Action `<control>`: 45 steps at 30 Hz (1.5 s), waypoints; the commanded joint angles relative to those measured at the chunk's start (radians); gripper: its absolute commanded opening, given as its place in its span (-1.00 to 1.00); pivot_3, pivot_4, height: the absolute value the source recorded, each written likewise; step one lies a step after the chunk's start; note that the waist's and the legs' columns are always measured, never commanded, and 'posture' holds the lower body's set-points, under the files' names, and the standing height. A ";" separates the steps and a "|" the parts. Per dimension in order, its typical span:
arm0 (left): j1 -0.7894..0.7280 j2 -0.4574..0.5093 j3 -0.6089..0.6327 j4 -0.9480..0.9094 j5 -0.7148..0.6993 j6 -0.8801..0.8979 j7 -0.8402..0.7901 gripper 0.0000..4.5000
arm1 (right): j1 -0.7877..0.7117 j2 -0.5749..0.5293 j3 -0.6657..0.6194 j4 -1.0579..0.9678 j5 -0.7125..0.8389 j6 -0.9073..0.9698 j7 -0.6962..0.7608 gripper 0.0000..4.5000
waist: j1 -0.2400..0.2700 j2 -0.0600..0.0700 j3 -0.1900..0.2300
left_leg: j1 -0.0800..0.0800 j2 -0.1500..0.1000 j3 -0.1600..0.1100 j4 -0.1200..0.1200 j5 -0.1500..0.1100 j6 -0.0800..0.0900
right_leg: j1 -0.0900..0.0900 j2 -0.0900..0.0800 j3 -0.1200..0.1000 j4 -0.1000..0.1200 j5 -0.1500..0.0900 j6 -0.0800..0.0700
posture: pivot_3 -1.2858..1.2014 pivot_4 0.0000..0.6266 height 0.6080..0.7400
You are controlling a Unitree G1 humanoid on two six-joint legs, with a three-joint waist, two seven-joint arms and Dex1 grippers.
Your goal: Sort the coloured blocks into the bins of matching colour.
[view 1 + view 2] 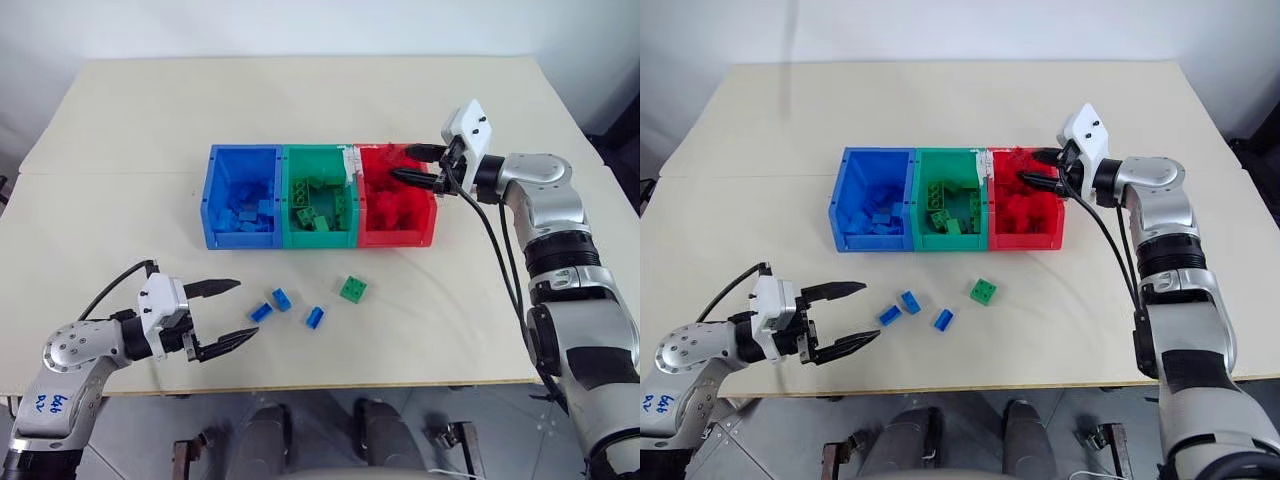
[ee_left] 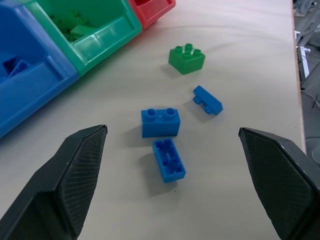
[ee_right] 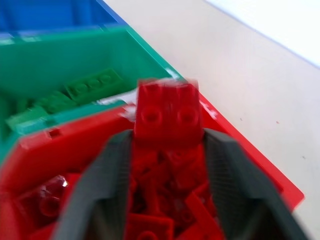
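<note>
Right gripper (image 3: 167,145) pinches a red block (image 3: 168,117) by its flat sides over the red bin (image 1: 428,232); left gripper (image 1: 228,315) gapes near three blue blocks (image 1: 282,298) on the table (image 1: 450,320)—light, rigid, slippery.

Left gripper (image 1: 222,316) low near table front, fingers spread wide, empty. Right arm stretched forward, right gripper (image 1: 414,165) level, fingers parted, red block between tips.

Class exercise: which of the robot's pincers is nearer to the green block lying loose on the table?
Left. The left pincer hovers beside the loose blocks, with the green block just beyond them. The right pincer is over the red bin.
</note>
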 commanded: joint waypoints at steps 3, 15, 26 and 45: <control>0.007 0.003 0.018 -0.035 -0.009 -0.021 -0.002 1.00 | 0.039 -0.074 -0.058 -0.084 0.043 -0.007 0.105 0.99 | 0.004 0.000 0.000 | -0.001 0.000 0.006 0.000 0.000 0.000 | -0.002 0.000 0.000 0.001 0.000 0.000 | 0.03 -0.52 1.00; -0.176 0.001 -0.075 0.110 0.052 -0.080 -0.049 1.00 | 0.751 -0.315 -0.360 -0.671 0.329 0.078 0.328 1.00 | 0.027 0.000 0.000 | 0.001 0.000 0.011 0.006 -0.001 0.001 | 0.003 0.001 -0.001 0.002 0.000 0.001 | 0.03 -0.52 1.00; -0.168 0.061 -0.047 0.148 0.033 -0.062 -0.131 1.00 | 1.004 -0.326 -0.442 -0.722 0.323 -0.014 0.308 1.00 | 0.023 0.000 0.000 | 0.015 0.002 0.011 0.007 -0.004 0.006 | 0.015 0.002 0.001 -0.001 0.001 0.002 | 0.03 -0.52 1.00; -0.011 0.072 0.051 -0.027 0.010 -0.016 -0.053 1.00 | 0.724 -0.037 0.128 -0.965 0.143 0.434 -0.090 1.00 | 0.008 0.000 0.000 | 0.015 0.011 0.010 0.006 -0.007 0.001 | 0.010 0.001 0.000 -0.001 0.000 -0.001 | 0.03 -0.52 1.00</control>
